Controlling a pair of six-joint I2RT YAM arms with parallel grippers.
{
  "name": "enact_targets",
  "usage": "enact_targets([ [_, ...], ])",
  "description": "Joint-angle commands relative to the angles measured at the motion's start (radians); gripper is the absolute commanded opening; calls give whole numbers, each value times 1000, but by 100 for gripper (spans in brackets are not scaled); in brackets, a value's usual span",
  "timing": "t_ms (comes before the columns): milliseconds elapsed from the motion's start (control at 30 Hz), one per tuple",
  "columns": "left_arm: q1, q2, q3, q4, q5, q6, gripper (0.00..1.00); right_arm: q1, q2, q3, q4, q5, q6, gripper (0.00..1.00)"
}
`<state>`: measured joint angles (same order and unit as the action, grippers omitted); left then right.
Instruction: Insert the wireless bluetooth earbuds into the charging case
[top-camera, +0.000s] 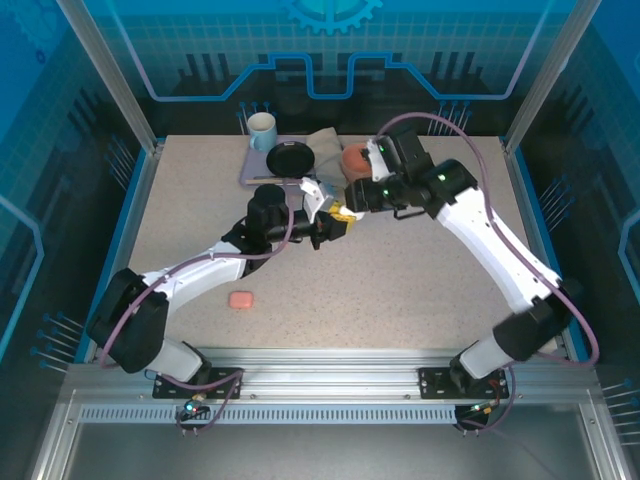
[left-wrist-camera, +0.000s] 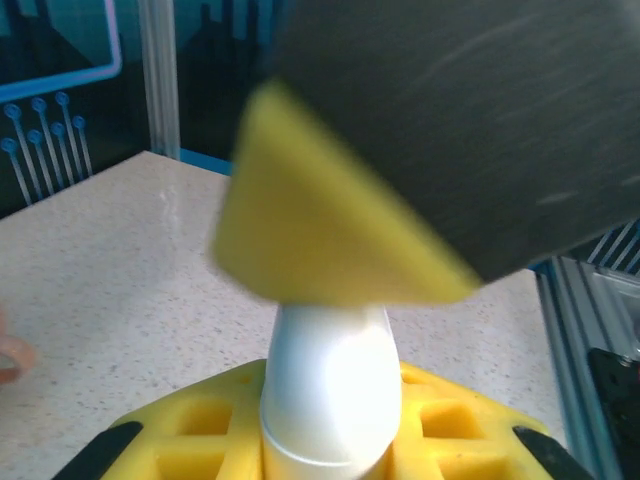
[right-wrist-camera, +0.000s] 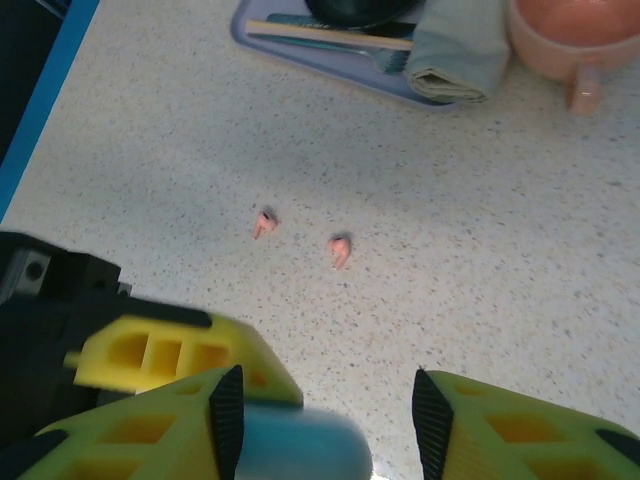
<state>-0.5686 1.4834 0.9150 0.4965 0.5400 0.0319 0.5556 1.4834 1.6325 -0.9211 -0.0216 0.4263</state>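
My left gripper (top-camera: 328, 222) is shut on a white charging case (left-wrist-camera: 330, 390), which stands upright between its yellow fingers (left-wrist-camera: 200, 420). My right gripper (right-wrist-camera: 328, 420) is open right over it, and the case's rounded top (right-wrist-camera: 300, 450) lies against its left pad (right-wrist-camera: 228, 410). One of its yellow fingers (left-wrist-camera: 320, 230) looms blurred above the case in the left wrist view. Two salmon-pink earbuds (right-wrist-camera: 263, 224) (right-wrist-camera: 340, 250) lie loose on the table beyond the right fingers. A closed salmon-pink case (top-camera: 240, 299) sits near the front left. The white earbuds are hidden.
At the back of the table a purple tray (top-camera: 247, 172) holds a black pan (top-camera: 290, 157), with a light blue mug (top-camera: 262, 130), a folded grey cloth (right-wrist-camera: 455, 45) and a pink cup (right-wrist-camera: 575, 40) beside it. Both arms meet at mid-table.
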Motion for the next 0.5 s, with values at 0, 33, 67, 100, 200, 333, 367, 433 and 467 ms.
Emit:
enact_targets([
  [0, 19, 22, 58, 31, -32, -47, 0, -16, -125, -135, -34, 64, 60, 51],
  [33, 19, 33, 62, 28, -33, -56, 0, -46, -155, -169, -17, 68, 86, 52],
  [67, 20, 47, 69, 19, -35, -67, 0, -78, -178, -196, -5, 58, 108, 53],
  [100, 19, 60, 79, 5, -36, -81, 0, -114, -191, -218, 5, 45, 123, 53],
  [200, 19, 140, 147, -75, -27, -171, 0, -194, -211, -270, 25, 37, 160, 54],
  [333, 14, 297, 316, -257, -5, -336, 0, -259, -209, -319, 52, 31, 189, 54],
  [367, 13, 343, 356, -289, -1, -386, 0, -272, -206, -331, 59, 28, 196, 54],
  [433, 12, 439, 451, -358, 40, -493, 0, -287, -203, -352, 72, 26, 207, 54],
  [467, 12, 506, 525, -427, 59, -539, 0, -292, -200, -362, 78, 26, 212, 54],
])
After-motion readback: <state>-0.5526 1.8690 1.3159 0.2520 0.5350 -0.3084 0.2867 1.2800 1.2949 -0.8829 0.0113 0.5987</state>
